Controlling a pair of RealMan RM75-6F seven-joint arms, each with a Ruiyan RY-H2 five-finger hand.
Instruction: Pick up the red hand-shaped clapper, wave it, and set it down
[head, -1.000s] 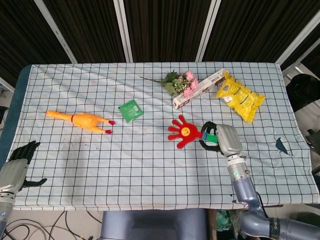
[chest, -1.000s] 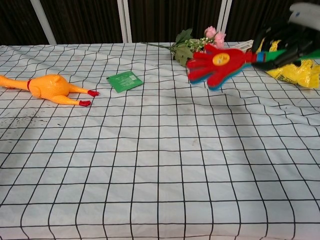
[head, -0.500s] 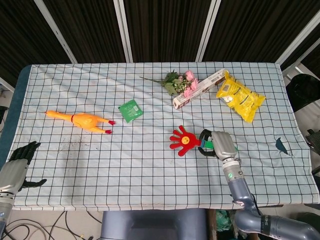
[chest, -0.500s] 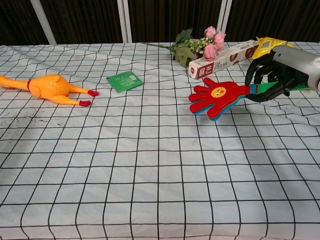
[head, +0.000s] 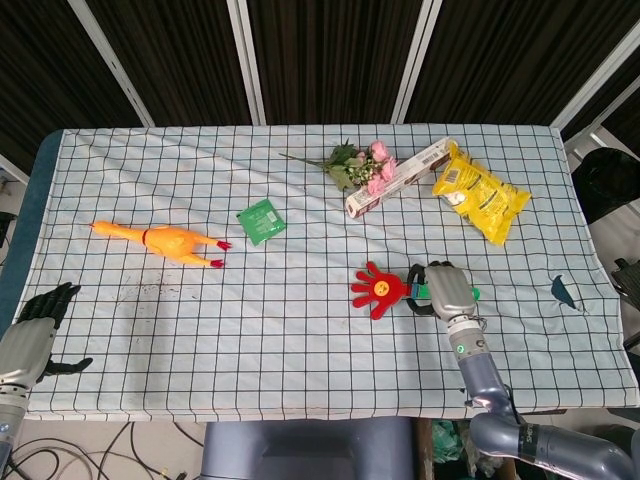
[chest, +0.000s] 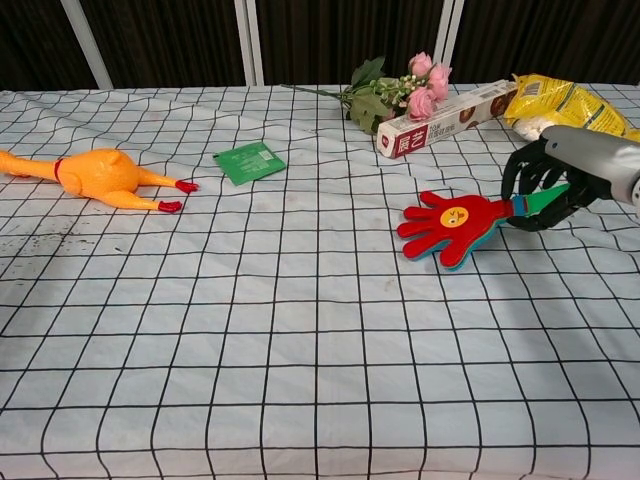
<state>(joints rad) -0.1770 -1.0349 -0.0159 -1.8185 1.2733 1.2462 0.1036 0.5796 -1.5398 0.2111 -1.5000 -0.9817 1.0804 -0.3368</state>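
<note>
Now right hand (head: 449, 289) curled round green handle, clapper (head: 381, 289) low over table (head: 300, 340), near touching, likely for set-down. Left hand (head: 32, 335) idle at table edge, fingers apart, holding nothing.

Right hand (chest: 585, 170) cut by chest-view edge; small box (chest: 447, 118) print unreadable.

A red plastic hand-shaped clapper (head: 380, 291) (chest: 449, 221) with a yellow smiley face and green handle is seen low over the checked cloth, fingers spread leftward.
</note>
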